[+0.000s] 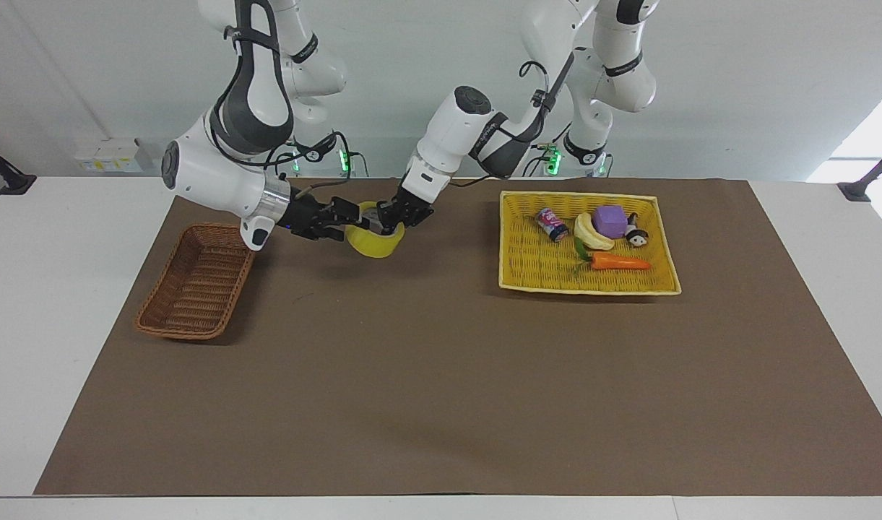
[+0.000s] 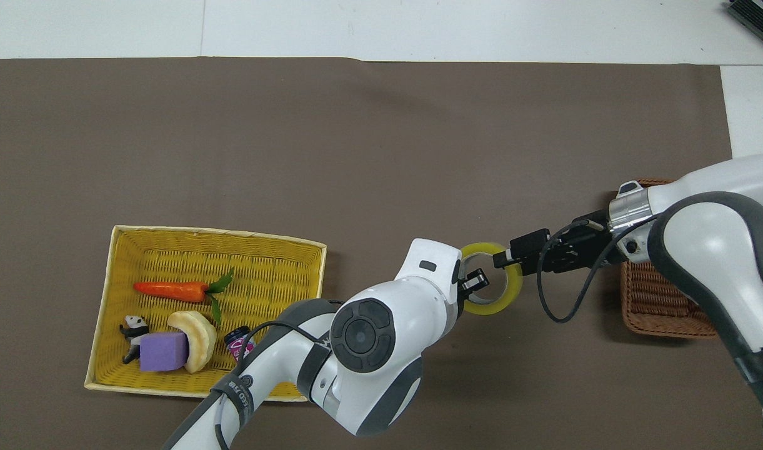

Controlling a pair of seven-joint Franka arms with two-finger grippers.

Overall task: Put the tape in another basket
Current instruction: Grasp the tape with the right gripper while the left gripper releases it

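Observation:
The yellow tape (image 1: 372, 245) hangs in the air over the brown mat, between the two baskets. My left gripper (image 1: 397, 222) is shut on its wall, with one finger inside the ring. This shows in the overhead view too, with the tape (image 2: 488, 307) beside the left gripper (image 2: 472, 284). My right gripper (image 1: 348, 222) is open, and its fingers straddle the tape's rim on the side away from the left gripper; it also shows in the overhead view (image 2: 509, 256). The brown wicker basket (image 1: 195, 289) stands empty at the right arm's end of the mat and is partly under the right arm in the overhead view (image 2: 659, 306).
A shallow yellow tray-basket (image 1: 542, 278) at the left arm's end holds a carrot (image 1: 617, 263), a banana, a purple block (image 1: 609, 220), a small can and a panda figure. It also shows in the overhead view (image 2: 262, 269). The brown mat (image 1: 441, 390) covers most of the white table.

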